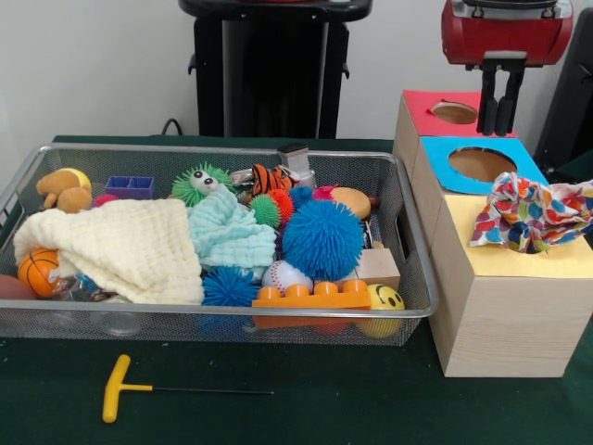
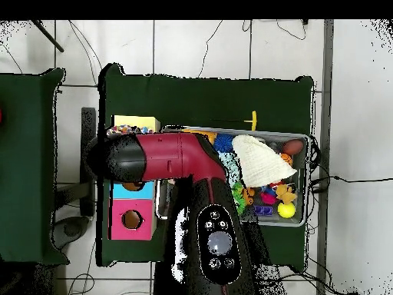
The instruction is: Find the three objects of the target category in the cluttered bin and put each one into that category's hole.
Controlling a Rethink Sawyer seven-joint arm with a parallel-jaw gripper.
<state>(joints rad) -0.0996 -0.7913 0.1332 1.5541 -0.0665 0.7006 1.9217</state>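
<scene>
The wire mesh bin (image 1: 222,149) sits at the left, full of toys; it also shows in the overhead view (image 2: 308,140). A white polka-dot cloth (image 1: 528,213) lies loosely on the yellow top (image 1: 519,264) of the nearest wooden box and hides its hole. It shows by the yellow box (image 2: 142,123) in the overhead view as well. My gripper (image 1: 498,130) hangs high over the boxes, empty, its jaws shut. No braided rope ring is in view. A cream cloth (image 1: 130,246) and a pale teal cloth (image 1: 227,232) lie in the bin.
The blue-topped hole (image 1: 482,164) and red-topped hole (image 1: 454,112) lie behind the yellow box. The bin holds spiky balls (image 1: 322,239), an orange brick (image 1: 310,297) and a smiley ball (image 1: 384,298). A yellow T-handle tool (image 1: 116,387) lies in front of the bin.
</scene>
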